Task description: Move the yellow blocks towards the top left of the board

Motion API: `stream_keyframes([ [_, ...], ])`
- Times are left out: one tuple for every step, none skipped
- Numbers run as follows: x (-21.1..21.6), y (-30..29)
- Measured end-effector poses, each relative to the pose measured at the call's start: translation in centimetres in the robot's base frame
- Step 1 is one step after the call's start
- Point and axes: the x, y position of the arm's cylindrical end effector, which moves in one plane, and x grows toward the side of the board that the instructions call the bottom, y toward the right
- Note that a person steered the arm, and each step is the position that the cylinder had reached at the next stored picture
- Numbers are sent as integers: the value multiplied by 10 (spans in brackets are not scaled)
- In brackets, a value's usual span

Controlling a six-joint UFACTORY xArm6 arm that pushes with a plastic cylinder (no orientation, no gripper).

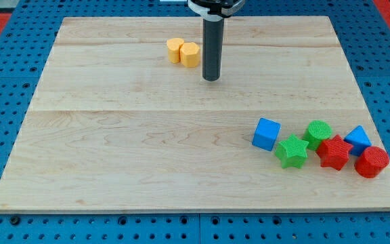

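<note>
Two yellow blocks sit touching near the view's top centre-left: a yellow block (175, 49) on the left and a yellow hexagonal block (190, 54) on the right. My tip (211, 78) is at the end of the dark rod, just right of and a little below the yellow hexagonal block, with a small gap between them.
A cluster lies at the view's bottom right: blue cube (267, 133), green star (292, 150), green cylinder (318, 131), red star (334, 152), blue triangular block (358, 139), red cylinder (372, 162). The wooden board (114, 156) ends in edges over a blue pegboard.
</note>
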Motion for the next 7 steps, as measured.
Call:
stream_keyframes([
  [0, 0],
  [-1, 0],
  [-2, 2],
  [-6, 7],
  [-26, 3],
  [-46, -8],
  [-49, -32],
])
